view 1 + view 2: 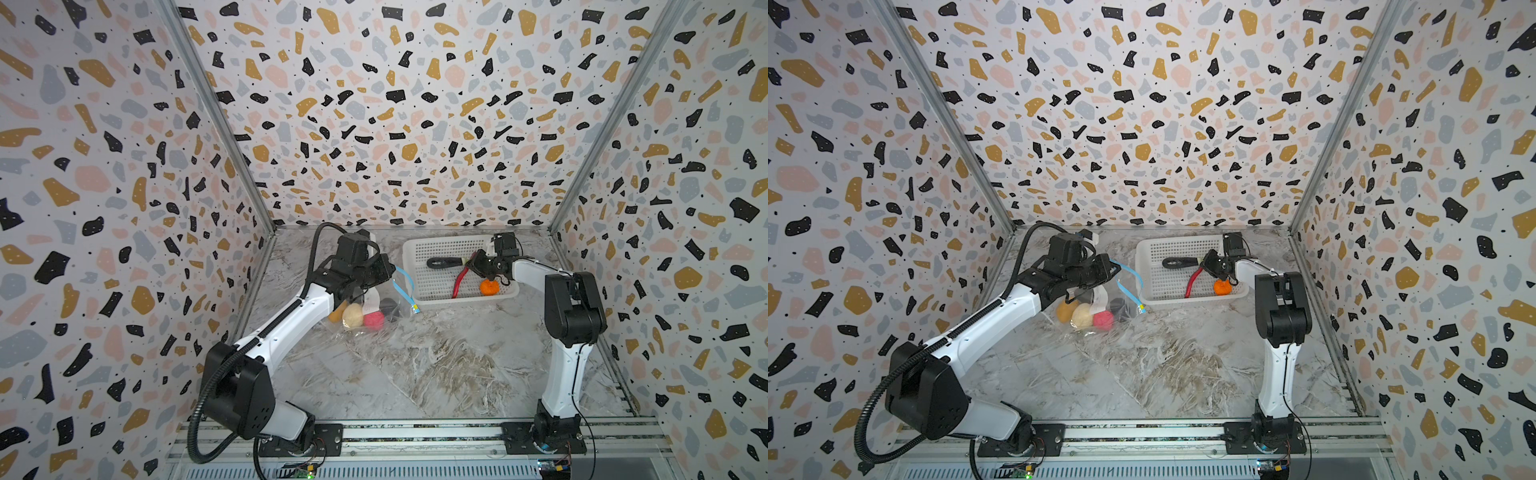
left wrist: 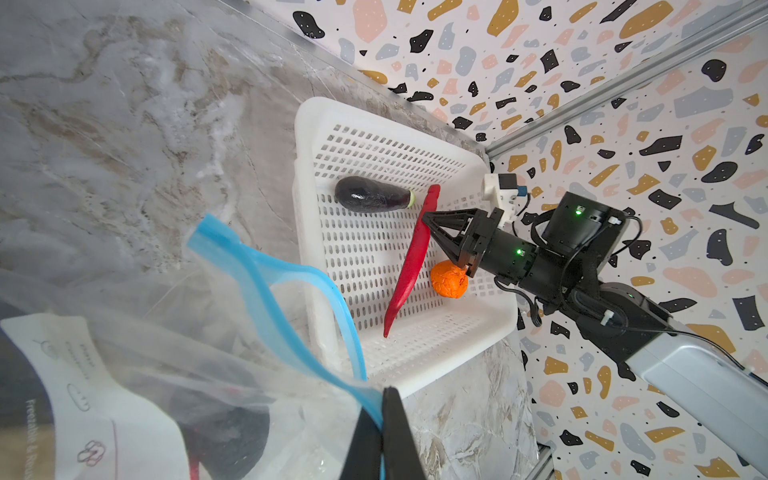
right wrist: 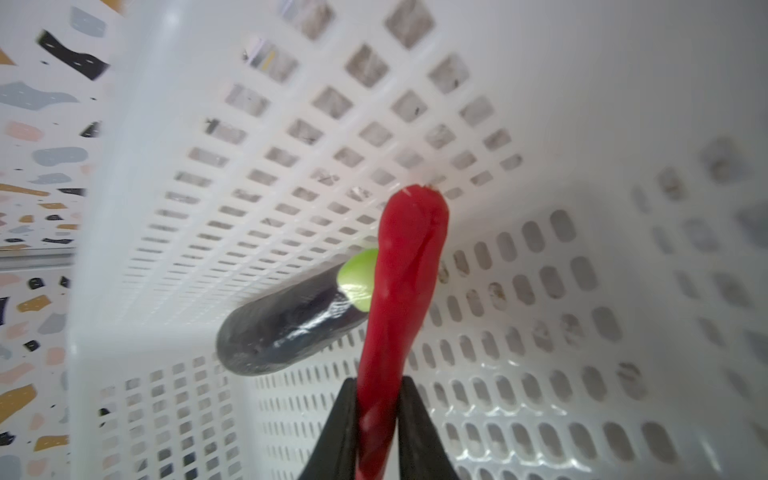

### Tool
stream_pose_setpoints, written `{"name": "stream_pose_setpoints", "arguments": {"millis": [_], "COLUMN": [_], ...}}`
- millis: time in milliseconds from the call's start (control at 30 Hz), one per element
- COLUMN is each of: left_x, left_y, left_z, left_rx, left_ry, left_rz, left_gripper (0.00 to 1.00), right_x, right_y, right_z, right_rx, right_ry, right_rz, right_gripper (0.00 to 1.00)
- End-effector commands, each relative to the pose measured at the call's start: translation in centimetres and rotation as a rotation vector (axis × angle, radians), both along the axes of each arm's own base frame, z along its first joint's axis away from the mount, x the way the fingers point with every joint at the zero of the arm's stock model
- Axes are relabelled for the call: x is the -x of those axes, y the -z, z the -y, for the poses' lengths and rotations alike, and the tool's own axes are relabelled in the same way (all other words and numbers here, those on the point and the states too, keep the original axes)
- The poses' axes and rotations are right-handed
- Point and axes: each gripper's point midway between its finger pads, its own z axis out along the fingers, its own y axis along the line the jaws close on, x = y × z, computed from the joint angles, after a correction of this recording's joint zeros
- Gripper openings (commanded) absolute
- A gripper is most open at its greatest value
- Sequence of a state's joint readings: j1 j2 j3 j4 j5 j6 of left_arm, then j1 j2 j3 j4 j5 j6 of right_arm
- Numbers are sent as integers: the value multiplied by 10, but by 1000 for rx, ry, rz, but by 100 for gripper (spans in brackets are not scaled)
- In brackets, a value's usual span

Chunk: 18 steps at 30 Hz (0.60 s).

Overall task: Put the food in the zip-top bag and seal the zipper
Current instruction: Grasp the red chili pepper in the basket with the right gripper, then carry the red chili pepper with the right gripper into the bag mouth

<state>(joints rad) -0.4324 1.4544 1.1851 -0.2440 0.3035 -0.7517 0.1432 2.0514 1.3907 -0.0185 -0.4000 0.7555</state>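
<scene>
White perforated plastic basket (image 1: 449,248) (image 1: 1179,249) stands on the counter (image 1: 415,365) at about 1 o'clock from its centre, close to the rear wall. Counter surface is a grey-brown marble pattern. Terrazzo-print walls (image 1: 395,104) enclose three sides, joined by aluminium corner profiles (image 1: 218,116). An aluminium rail (image 1: 415,434) runs along the 6 o'clock edge.

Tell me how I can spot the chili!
Find the white basket at the back of the table, right of the bag. Three toys are inside, and the chili is between the eggplant and the orange ball. It is the only long, thin, red one, and black fingers pinch it.
</scene>
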Motion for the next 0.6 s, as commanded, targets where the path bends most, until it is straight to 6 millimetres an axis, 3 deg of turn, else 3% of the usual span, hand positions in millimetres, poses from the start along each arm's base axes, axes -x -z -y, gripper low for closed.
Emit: {"name": "stream_pose_setpoints", "arguments": {"millis": [0, 200, 367, 567], "left_x": [-8, -11, -14, -14], "left_y": [-17, -19, -24, -30], "left_z": [1, 4, 7, 7], "left_rx": [13, 18, 26, 29], "left_ry": [5, 12, 16, 11], "left_rz": [47, 44, 47, 45], "left_gripper": [0, 0, 0, 0], "right_x": [-6, 3, 22, 57], "right_y": [-68, -128, -158, -208], "right_z": [-8, -4, -2, -23], "right_rx": [-87, -125, -170, -274], "right_ry": [-12, 7, 33, 76], "right_rz": [165, 353, 460, 657], "right_gripper": [19, 19, 19, 20]}}
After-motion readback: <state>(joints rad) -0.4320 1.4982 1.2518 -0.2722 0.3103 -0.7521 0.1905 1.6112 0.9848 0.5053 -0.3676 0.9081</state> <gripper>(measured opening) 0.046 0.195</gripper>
